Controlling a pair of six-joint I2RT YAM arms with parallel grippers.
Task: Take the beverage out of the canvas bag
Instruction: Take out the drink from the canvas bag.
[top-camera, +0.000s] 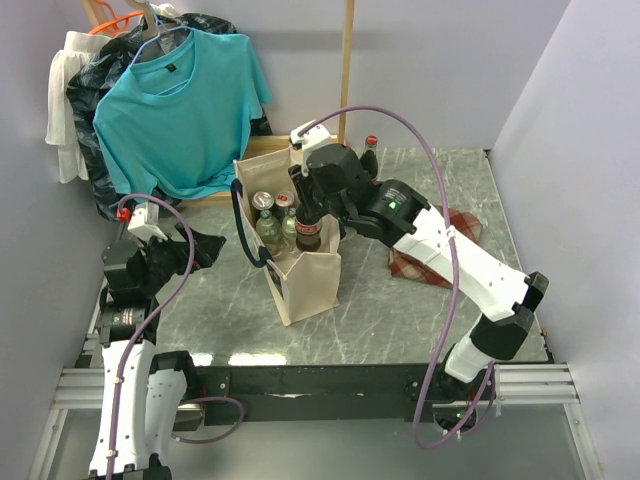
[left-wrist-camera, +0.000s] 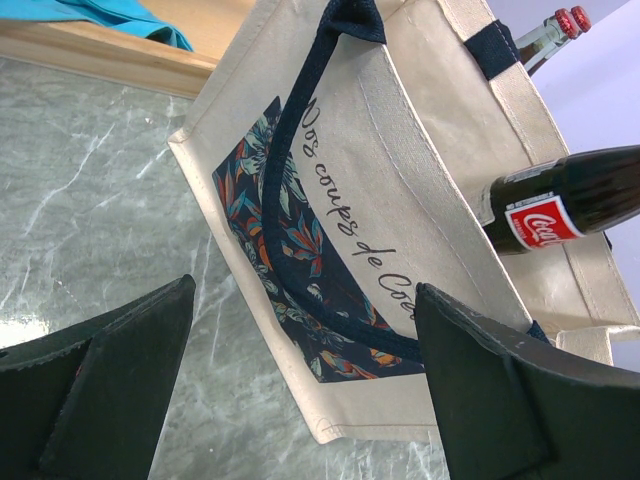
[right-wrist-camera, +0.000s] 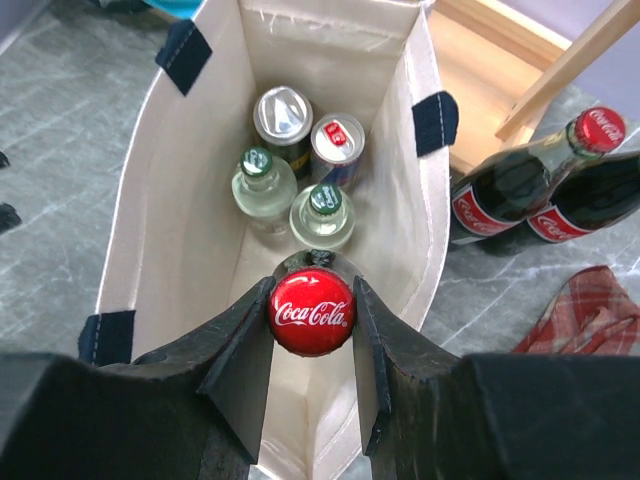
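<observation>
The canvas bag (top-camera: 305, 285) (left-wrist-camera: 420, 150) (right-wrist-camera: 180, 220) stands upright in the middle of the table, cream with navy handles. My right gripper (top-camera: 308, 212) (right-wrist-camera: 312, 318) hangs over its open mouth, shut on the red cap of a dark Coca-Cola bottle (top-camera: 307, 235) (left-wrist-camera: 570, 205) (right-wrist-camera: 312, 312). The bottle's neck and label are above the rim and its lower part is behind the bag's wall. Two cans (right-wrist-camera: 282, 115) and two clear green-capped bottles (right-wrist-camera: 323, 208) stand inside the bag. My left gripper (top-camera: 205, 245) (left-wrist-camera: 300, 290) is open, raised beside the bag's printed side, holding nothing.
Two more cola bottles (right-wrist-camera: 500, 190) (top-camera: 370, 155) stand on the table behind the bag. A red plaid cloth (top-camera: 460, 228) (right-wrist-camera: 590, 315) lies to the right, under the right arm. A teal shirt (top-camera: 180, 100) hangs on a wooden rack (top-camera: 348, 70) at the back.
</observation>
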